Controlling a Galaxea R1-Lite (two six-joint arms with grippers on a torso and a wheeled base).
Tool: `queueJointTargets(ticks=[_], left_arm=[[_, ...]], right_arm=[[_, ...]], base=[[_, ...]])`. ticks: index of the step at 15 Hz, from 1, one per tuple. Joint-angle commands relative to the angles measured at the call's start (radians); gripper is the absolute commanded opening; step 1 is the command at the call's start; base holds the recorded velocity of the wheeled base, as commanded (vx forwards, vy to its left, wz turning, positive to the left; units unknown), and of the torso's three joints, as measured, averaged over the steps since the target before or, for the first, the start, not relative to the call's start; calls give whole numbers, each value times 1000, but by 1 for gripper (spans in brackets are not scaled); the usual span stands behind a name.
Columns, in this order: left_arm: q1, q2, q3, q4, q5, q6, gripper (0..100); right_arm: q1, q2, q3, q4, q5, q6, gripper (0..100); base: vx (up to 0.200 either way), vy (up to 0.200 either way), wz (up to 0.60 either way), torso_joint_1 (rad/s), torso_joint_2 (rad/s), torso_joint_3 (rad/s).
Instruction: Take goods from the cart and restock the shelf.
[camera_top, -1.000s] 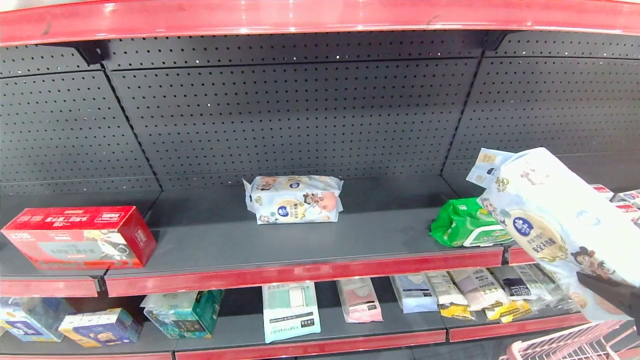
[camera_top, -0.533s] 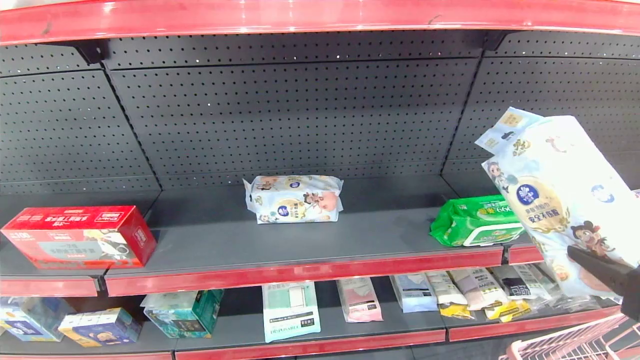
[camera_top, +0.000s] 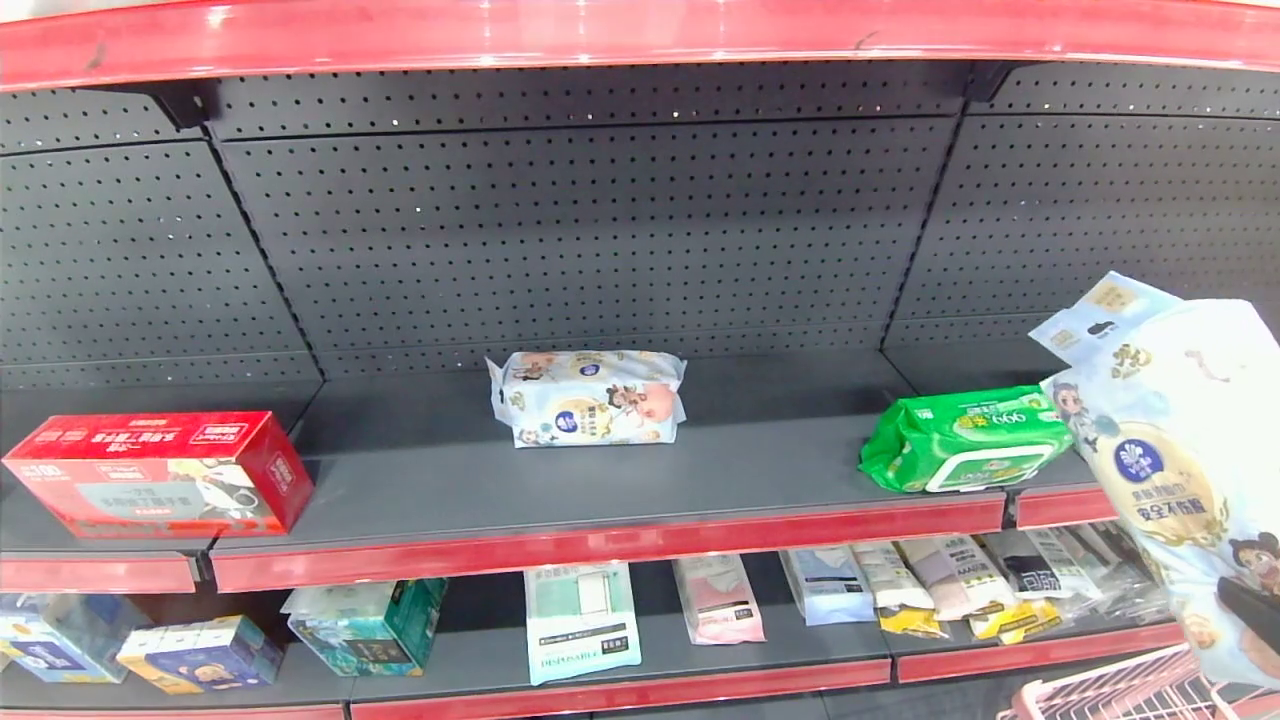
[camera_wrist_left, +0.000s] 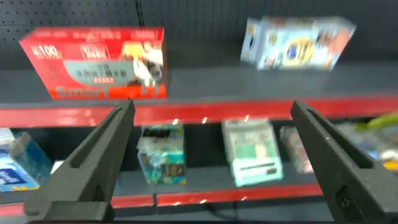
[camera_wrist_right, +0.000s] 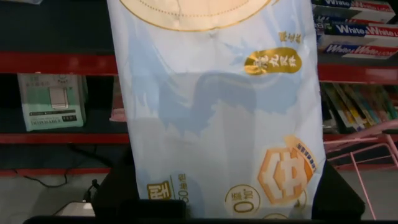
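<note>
Gripping a tissue pack (camera_top: 1180, 470) by its lower end in the clenched right gripper (camera_wrist_right: 227, 202), tilted above the cart (camera_top: 1105, 688), right of the green wipes (camera_top: 960, 440). Probably handling light, squashy, film-slick; squeezing across the width. Holding left gripper (camera_wrist_left: 211, 162) spread, empty.

Pale-blue, cartoon-printed tissue pack (camera_top: 1190, 470)
</note>
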Motion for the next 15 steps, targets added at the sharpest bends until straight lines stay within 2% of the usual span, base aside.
queueJointTargets(ticks=[1, 2, 3, 4, 5, 6, 7, 8, 9, 10, 12, 13, 15], left_arm=[[16, 502, -261, -54, 60, -87, 100], [69, 602, -278, -95, 92, -81, 100], [111, 702, -278, -146, 87, -51, 100], [119, 825, -272, -226, 29, 9, 100], [119, 866, -273, -253, -6, 26, 100], [131, 986, -276, -342, -172, 130, 100], [148, 1024, -282, -356, -233, 183, 100], [181, 1118, -307, -359, -390, 299, 100], [207, 1191, -334, -359, -489, 388, 100], [230, 1283, -380, -361, -569, 480, 100], [257, 1480, -529, -359, -686, 617, 100], [253, 1562, -611, -354, -716, 655, 100], [206, 1641, -709, -324, -778, 658, 100]], right_arm=[[-22, -52, -12, 21, -3, 0, 0], [-38, -52, -12, 23, -1, 2, 0], [-58, -51, -12, 21, 2, 2, 0], [-68, -52, -13, 23, 5, 2, 0], [-68, -54, -13, 23, 5, 2, 0], [-68, -51, -12, 24, 2, -1, 0], [-68, -48, -10, 24, 2, -1, 0], [-68, -45, -5, 27, -1, -4, 0], [-69, -46, -7, 38, -3, -9, 0], [-69, -54, -15, 66, -3, -21, 0], [-71, -71, -25, 110, -3, -57, 0], [-71, -71, -25, 119, -6, -66, 0], [-71, -72, -22, 122, -34, -67, 0]], base=[[0, 0, 0, 0, 0, 0], [0, 0, 0, 0, 0, 0], [0, 0, 0, 0, 0, 0], [0, 0, 0, 0, 0, 0], [0, 0, 0, 0, 0, 0], [0, 0, 0, 0, 0, 0], [0, 0, 0, 0, 0, 0], [0, 0, 0, 0, 0, 0], [0, 0, 0, 0, 0, 0], [0, 0, 0, 0, 0, 0], [0, 0, 0, 0, 0, 0], [0, 0, 0, 0, 0, 0], [0, 0, 0, 0, 0, 0]])
